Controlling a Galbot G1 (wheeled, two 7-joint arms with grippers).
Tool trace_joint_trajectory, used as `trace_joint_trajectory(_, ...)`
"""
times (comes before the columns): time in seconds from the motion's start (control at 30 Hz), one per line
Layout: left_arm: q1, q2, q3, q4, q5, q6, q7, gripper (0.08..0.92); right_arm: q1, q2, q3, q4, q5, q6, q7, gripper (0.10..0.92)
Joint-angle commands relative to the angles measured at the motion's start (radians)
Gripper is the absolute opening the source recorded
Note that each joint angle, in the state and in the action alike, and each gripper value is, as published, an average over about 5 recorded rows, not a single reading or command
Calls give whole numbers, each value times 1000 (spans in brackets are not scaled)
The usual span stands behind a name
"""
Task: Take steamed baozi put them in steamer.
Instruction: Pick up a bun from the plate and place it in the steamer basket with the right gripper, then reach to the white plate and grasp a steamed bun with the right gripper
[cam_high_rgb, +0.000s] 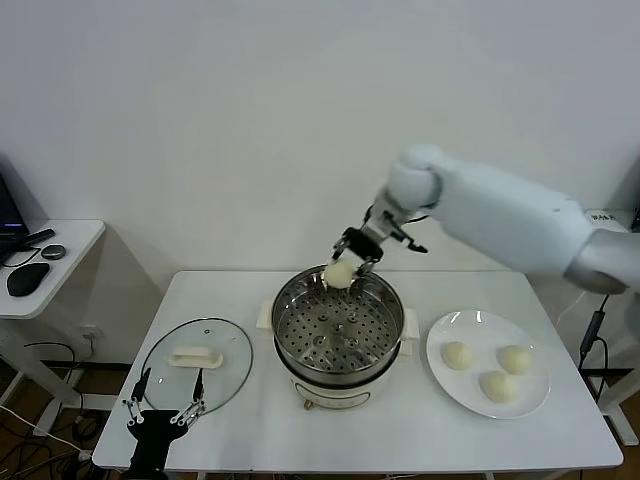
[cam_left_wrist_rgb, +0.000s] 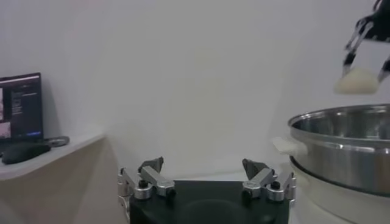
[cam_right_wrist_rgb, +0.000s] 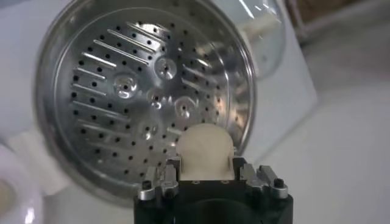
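My right gripper (cam_high_rgb: 343, 271) is shut on a cream-white baozi (cam_high_rgb: 339, 274) and holds it above the far rim of the steamer (cam_high_rgb: 338, 335). In the right wrist view the baozi (cam_right_wrist_rgb: 204, 152) sits between the fingers over the steamer's perforated floor (cam_right_wrist_rgb: 122, 103), which holds nothing. Three more baozi (cam_high_rgb: 457, 354) (cam_high_rgb: 516, 358) (cam_high_rgb: 498, 385) lie on the white plate (cam_high_rgb: 445, 378) right of the steamer. My left gripper (cam_high_rgb: 164, 413) is open and empty at the table's front left corner. From the left wrist view the held baozi (cam_left_wrist_rgb: 358, 81) hangs above the steamer rim (cam_left_wrist_rgb: 341, 122).
A flat glass lid with a white handle (cam_high_rgb: 196, 357) lies left of the steamer, just behind my left gripper. A side table with a mouse (cam_high_rgb: 26, 278) and a screen stands at the far left. Cables run along the floor on both sides.
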Motion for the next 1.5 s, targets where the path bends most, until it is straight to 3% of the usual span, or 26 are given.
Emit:
trace_joint_trajectory(0.03, -3, -4, -11, -2, -3, 2, 0, 823, -43, 159, -72, -88, -173, 211, 14, 509)
trace_joint_trajectory(0.33, -10, -5, -16, 10, -8, 2, 0, 823, -107, 167, -2, -175, -359, 308, 41, 511)
trace_joint_trajectory(0.67, -10, -5, -19, 13, -10, 1, 0, 823, -126, 164, 28, -208, -393, 344, 61, 536)
trace_joint_trajectory(0.9, -5, -8, -19, 6, -9, 1, -1, 823, -122, 160, 40, -207, -363, 358, 82, 706)
trace_joint_trajectory(1.03, -4, -9, -20, 4, -9, 1, -2, 823, -71, 130, 19, -159, -267, 320, 72, 798)
trace_joint_trajectory(1.17, -3, -7, -19, -1, -11, 2, -1, 823, 53, 23, -70, 4, -29, 155, 39, 821)
trace_joint_trajectory(1.3, -8, 2, -17, -5, -17, 2, -1, 823, 191, -160, -163, 230, 184, -199, 23, 823)
trace_joint_trajectory(1.5, -18, 22, -14, -10, -28, 4, 2, 823, 293, -423, -241, 468, 267, -610, 21, 823)
